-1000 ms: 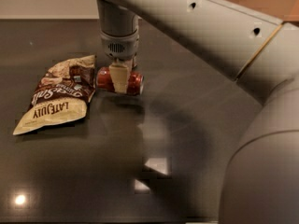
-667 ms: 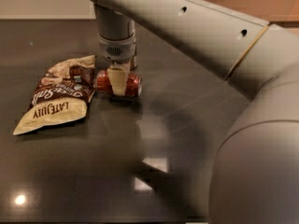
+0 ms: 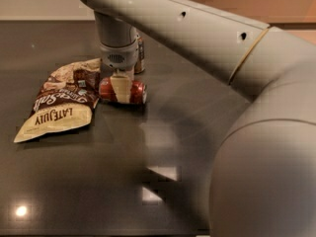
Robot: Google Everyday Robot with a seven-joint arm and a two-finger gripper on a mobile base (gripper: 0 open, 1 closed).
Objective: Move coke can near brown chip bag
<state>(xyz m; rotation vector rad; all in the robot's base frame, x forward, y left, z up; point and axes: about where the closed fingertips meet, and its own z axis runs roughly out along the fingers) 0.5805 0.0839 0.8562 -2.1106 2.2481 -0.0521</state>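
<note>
The coke can (image 3: 137,92) is red with a silver end and lies on its side on the dark table, just right of the brown chip bag (image 3: 59,102). The bag lies flat and reads "LATE JULY". The can's left end is almost touching the bag's right edge. My gripper (image 3: 121,89) comes straight down from the grey arm and sits around the middle of the can, at table level. Part of the can is hidden behind it.
A darker brown can (image 3: 140,56) stands upright just behind the gripper's wrist. The big grey arm (image 3: 237,83) fills the right side of the view. The dark glossy table (image 3: 98,181) stretches toward the front and left.
The gripper and the coke can stay low beside the bag, shifted slightly left. The darker can behind the wrist now shows.
</note>
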